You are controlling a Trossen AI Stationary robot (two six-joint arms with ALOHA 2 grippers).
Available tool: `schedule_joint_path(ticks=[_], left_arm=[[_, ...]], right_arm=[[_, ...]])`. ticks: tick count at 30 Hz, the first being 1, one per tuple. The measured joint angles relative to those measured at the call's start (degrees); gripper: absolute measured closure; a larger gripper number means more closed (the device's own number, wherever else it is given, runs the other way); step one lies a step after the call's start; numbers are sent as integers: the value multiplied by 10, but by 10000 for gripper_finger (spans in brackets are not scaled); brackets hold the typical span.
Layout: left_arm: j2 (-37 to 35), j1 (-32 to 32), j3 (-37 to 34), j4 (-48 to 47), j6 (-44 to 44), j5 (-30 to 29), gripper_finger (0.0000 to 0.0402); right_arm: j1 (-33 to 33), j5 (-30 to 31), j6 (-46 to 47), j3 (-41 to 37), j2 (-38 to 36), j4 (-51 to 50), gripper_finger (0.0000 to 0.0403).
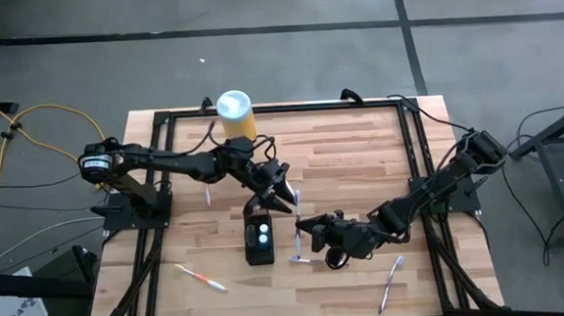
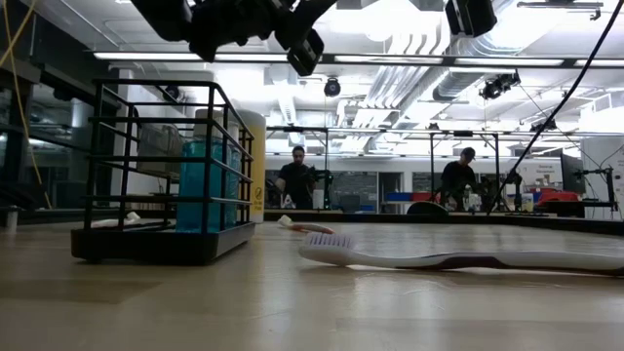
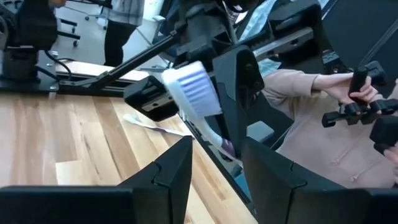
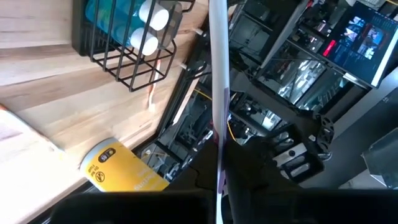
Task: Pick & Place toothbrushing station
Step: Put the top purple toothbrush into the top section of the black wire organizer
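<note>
The station stood upright on the surface, a little below the middle of the high view, between the two grippers. It was an open black wire rack, not a solid block, and two blue bottles with white caps stood in it.

You should have judged it stiff and fairly light. The bottles added weight high up, so it would probably tip if you lifted it by one corner. The thin, smooth wires would give a narrow bite and might slip. The best hold looked like a top rail near the middle of a long side, or a corner post, with the rack kept level so the bottles stayed in.

Your left gripper hovered just above the station's upper end in the high view. It was partly open.

Your right gripper sat just right of the station, closed on a white toothbrush, so it was not free to take the rack. The yellow canister stood well apart at the top of the frame.
</note>
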Motion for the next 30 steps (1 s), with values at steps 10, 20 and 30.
schedule_joint_path(ticks=[10,20,30], left_arm=[[0,-13,0,32,6,-42,266],[0,-14,0,40,-6,-61,266],[41,-21,9,87,-35,-54,266]], right_arm=[[2,-1,-4,0,0,0,398],[1,5,-7,0,0,12,398],[0,5,-19,0,0,25,398]])
